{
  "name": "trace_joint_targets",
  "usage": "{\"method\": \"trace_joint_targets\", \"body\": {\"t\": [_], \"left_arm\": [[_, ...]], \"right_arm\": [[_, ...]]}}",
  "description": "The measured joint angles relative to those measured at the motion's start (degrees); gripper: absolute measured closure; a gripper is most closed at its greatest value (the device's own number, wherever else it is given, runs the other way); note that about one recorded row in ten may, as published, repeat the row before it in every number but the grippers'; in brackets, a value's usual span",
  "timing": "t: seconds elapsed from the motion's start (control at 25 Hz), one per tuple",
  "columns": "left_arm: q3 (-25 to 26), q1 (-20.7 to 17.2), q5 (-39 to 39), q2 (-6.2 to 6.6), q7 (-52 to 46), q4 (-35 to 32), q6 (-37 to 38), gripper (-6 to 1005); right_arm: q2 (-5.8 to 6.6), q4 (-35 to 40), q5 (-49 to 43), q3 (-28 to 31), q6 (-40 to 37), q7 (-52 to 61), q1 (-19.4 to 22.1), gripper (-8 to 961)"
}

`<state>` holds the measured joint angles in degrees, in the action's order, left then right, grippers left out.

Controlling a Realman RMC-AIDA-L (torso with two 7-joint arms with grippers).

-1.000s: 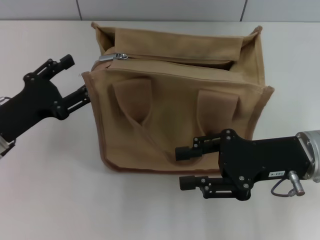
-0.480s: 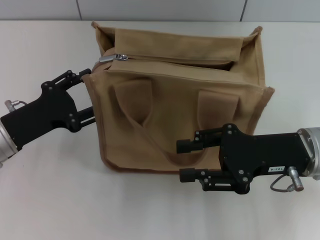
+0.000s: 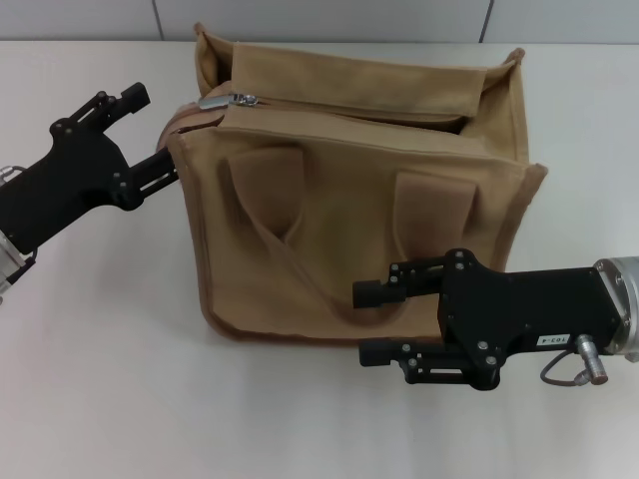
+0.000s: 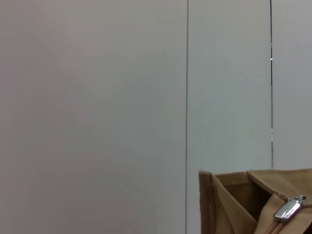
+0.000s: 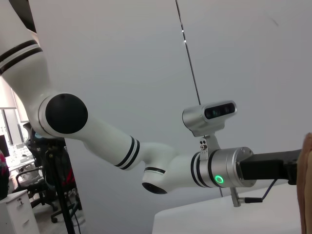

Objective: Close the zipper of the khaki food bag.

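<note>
The khaki food bag [image 3: 359, 200] stands mid-table with one handle lying against its front panel. Its zipper [image 3: 339, 108] gapes open along the top, and the silver slider [image 3: 215, 101] sits at the left end. My left gripper [image 3: 150, 133] is open at the bag's left end, just below the slider, its lower finger against the bag's side edge. The left wrist view catches the bag's corner [image 4: 219, 204] and the slider [image 4: 287, 209]. My right gripper [image 3: 371, 322] is open and empty, low in front of the bag's bottom front edge.
The white table [image 3: 100, 379] stretches around the bag, with a grey panelled wall [image 3: 319, 18] behind it. The right wrist view looks across at my left arm [image 5: 146, 165] and a sliver of the bag [image 5: 307, 190].
My left gripper has risen and shifted back along the bag's left end. The bag's left top corner has moved back with it. The right gripper has barely moved.
</note>
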<state>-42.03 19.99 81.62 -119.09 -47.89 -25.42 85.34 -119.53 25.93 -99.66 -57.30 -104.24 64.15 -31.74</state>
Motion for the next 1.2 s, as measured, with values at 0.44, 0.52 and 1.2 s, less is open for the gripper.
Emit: {"method": "trace_joint_targets", "body": {"t": [0.44,0.52,1.2], "left_arm": [[-0.03,0.36,-2.43,-0.08,0.18,2.01,-0.02,278],[-0.14,0.36,-2.67,-0.09,0.31,2.21,0.07,279],[0.02,-0.3,-3.77,-0.01,1.12,2.31,4.52,534]], "right_arm": [[0.0,0.0,0.13,0.0,-0.27,0.0,0.01,439],[0.0,0.0,0.16,0.0,-0.33,0.0,0.01,440],[0.08,0.0,0.27,0.07,0.16,-0.24,0.01,440]]}}
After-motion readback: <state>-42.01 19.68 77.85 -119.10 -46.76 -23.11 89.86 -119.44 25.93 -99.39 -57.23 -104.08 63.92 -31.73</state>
